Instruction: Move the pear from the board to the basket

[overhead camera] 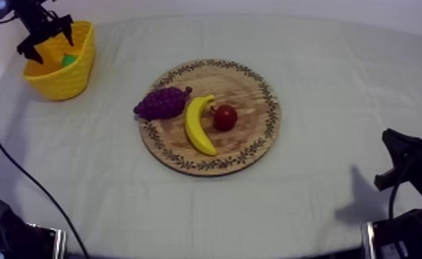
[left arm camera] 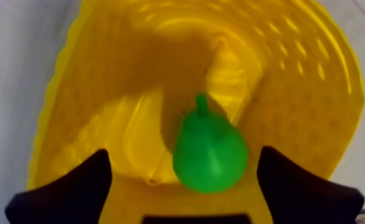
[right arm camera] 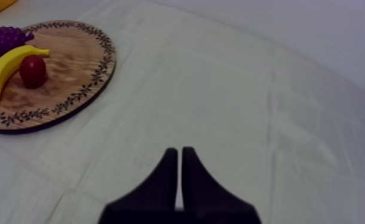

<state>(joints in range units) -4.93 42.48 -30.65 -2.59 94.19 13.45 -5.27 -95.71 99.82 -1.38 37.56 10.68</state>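
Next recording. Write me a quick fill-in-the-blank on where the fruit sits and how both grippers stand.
1. The green fruit lying in the basket is the ____.
2. Over the basket, the left gripper has its fingers ____.
3. The right gripper has its fingers ____.
4. On the board, the ____ lies between the grapes and the small red fruit.
Missing words: pear; open; shut; banana.

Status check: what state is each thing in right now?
Pear: lying in the basket, not gripped.
Basket: upright, holding the pear.
Left gripper: open, over the basket.
Right gripper: shut on nothing.
Banana: on the board.
Grapes: on the board.
Small red fruit: on the board.
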